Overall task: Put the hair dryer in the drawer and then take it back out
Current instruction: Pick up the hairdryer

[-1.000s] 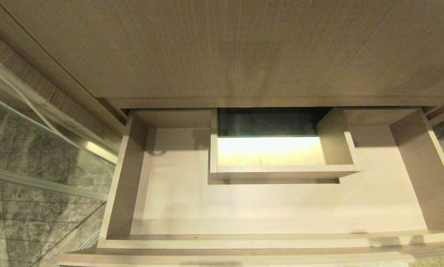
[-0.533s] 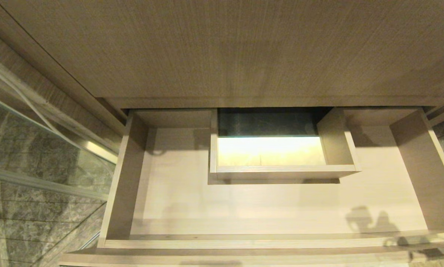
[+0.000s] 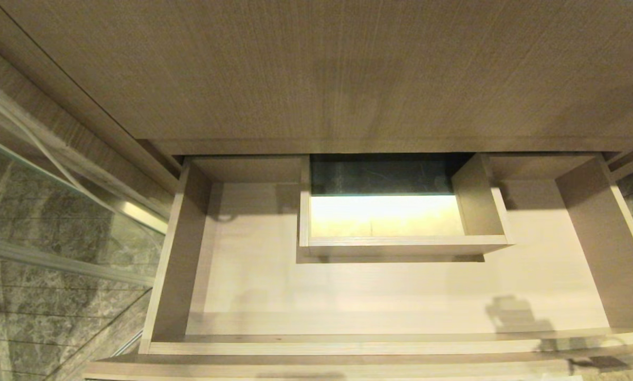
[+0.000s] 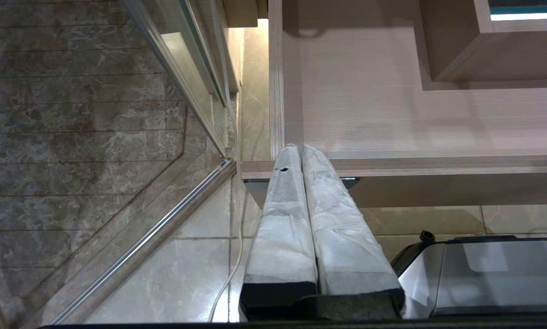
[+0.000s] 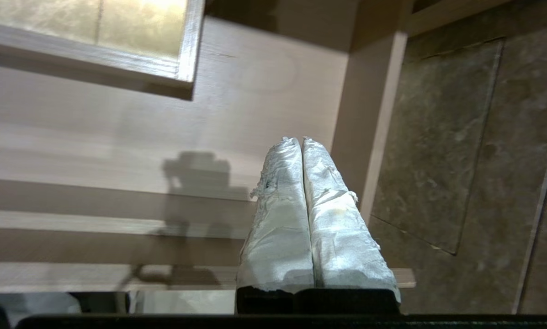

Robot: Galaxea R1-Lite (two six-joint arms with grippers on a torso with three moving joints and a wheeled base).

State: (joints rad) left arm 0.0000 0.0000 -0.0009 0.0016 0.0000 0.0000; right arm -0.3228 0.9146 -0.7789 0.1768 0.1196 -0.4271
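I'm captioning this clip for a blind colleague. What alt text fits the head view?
An open light-wood drawer seen from above, with nothing lying in it, under a wood countertop. A boxed cutout sits at its back centre, and a shadow falls on the floor near the front right corner. No arm or hair dryer shows.

From my feed I see a wood-grain vanity top (image 3: 348, 69) filling the upper part of the head view. To its left a glass panel (image 3: 57, 222) in a metal frame (image 3: 62, 262) stands over dark veined marble tiles (image 3: 41, 312). The left wrist camera shows pale beige floor tiles (image 4: 182, 274), and warm light falls from above, casting soft shadows.
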